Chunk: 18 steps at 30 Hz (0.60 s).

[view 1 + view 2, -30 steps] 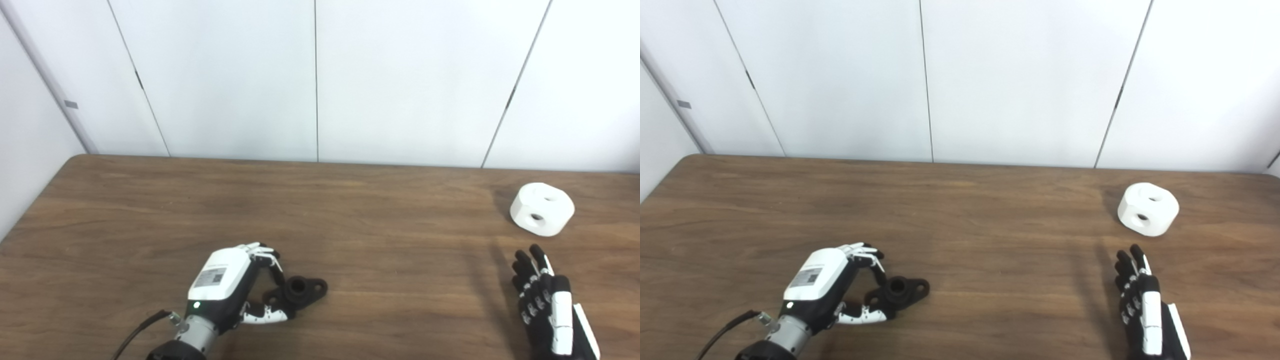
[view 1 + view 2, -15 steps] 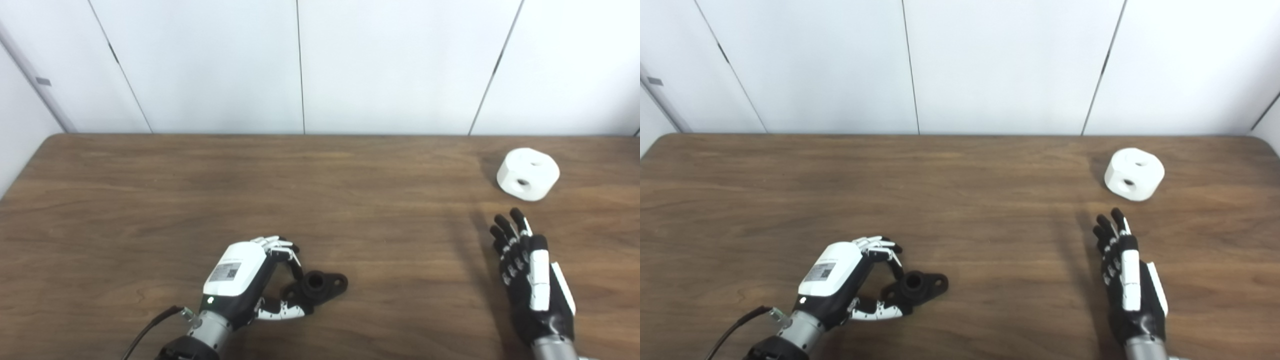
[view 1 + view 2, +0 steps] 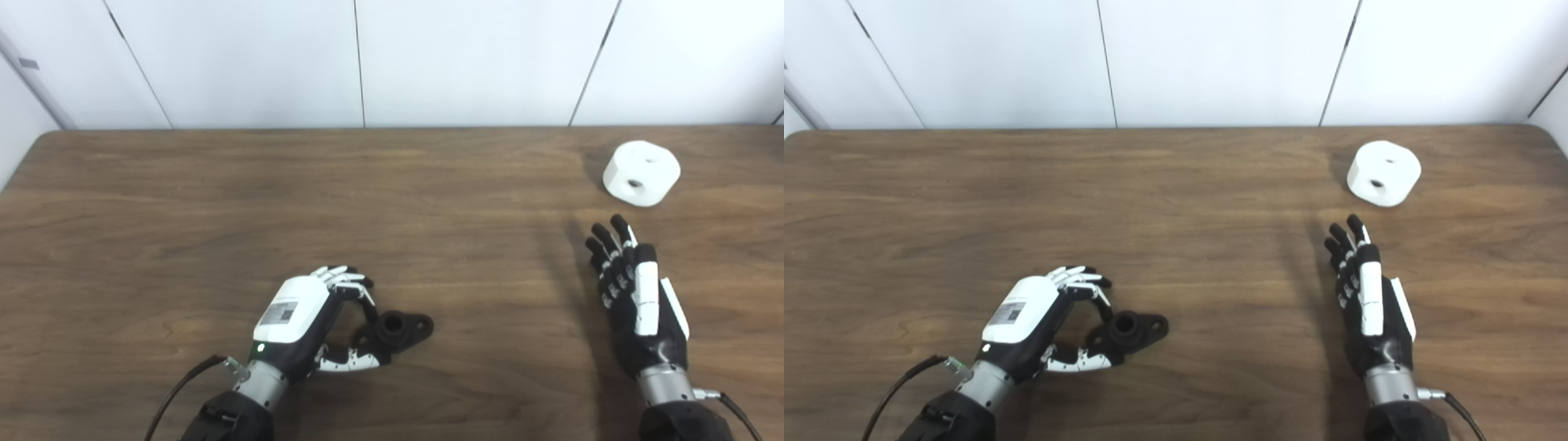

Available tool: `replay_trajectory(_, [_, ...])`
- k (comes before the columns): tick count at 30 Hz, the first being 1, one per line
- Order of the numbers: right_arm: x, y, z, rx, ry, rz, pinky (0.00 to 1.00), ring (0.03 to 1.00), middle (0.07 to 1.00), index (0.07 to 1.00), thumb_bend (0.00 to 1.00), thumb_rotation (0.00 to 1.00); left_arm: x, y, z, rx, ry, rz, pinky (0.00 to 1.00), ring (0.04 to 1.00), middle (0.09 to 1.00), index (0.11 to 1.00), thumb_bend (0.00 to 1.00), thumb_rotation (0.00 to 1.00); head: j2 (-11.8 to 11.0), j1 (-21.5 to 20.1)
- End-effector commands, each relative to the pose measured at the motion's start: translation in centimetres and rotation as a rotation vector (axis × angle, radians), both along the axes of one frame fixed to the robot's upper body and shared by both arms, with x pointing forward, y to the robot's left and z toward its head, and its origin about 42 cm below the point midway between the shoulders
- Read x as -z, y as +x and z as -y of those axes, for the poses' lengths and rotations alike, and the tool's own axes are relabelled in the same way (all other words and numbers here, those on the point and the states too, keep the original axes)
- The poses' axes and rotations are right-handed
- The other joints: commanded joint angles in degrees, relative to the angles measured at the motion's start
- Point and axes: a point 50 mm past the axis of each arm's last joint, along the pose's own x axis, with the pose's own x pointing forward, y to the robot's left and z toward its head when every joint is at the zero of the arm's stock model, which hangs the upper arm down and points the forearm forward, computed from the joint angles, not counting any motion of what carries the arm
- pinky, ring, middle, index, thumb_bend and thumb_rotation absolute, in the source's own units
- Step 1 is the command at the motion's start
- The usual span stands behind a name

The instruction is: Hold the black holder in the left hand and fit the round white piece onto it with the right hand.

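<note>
My left hand (image 3: 300, 324) curls around the black holder (image 3: 398, 326); my right hand (image 3: 637, 294), fingers spread, empty, lies near the round white piece (image 3: 641, 172). Bare worktop (image 3: 245, 202) between; its right edge appears only in the right eye view.

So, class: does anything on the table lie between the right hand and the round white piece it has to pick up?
Nothing visible does. Only bare table separates the open right hand from the round white piece, which lies just beyond its fingertips.
</note>
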Motion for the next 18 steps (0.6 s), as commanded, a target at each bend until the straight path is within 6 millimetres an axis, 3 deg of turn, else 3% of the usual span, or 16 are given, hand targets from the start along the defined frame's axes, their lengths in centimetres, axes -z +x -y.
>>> replay_trajectory(1, [0.6, -2.3, -0.2, 0.009, 0.025, -0.039, 1.0, 0.954, 0.948, 0.996, 0.56, 1.0, 0.3, -0.2, 0.5, 0.021, -0.008, -0.002, 0.93, 0.892, 0.8, 0.488, 0.52, 0.05, 0.0, 0.0])
replay_trajectory(5, [0.7, -2.3, 0.3, 0.012, 0.013, -0.037, 1.0, 0.956, 0.952, 1.0, 0.55, 1.0, 1.1, -0.2, 0.9, 0.024, -0.008, -0.03, 0.94, 0.896, 0.805, 0.488, 0.52, 0.05, -0.6, -0.3])
replay_trajectory(10, [0.9, -2.0, 1.1, 0.04, -0.028, -0.039, 1.0, 0.941, 0.926, 0.99, 0.55, 0.8, 2.3, 0.0, 1.0, 0.016, -0.023, -0.024, 0.95, 0.893, 0.807, 0.488, 0.52, 0.05, -1.4, -1.3])
replay_trajectory(18, [-0.7, -1.6, 1.7, 0.053, -0.167, 0.021, 1.0, 0.965, 0.934, 0.995, 0.62, 0.62, 3.2, 0.3, 0.7, 0.019, -0.042, -0.016, 0.94, 0.891, 0.812, 0.488, 0.52, 0.05, -3.2, -3.1])
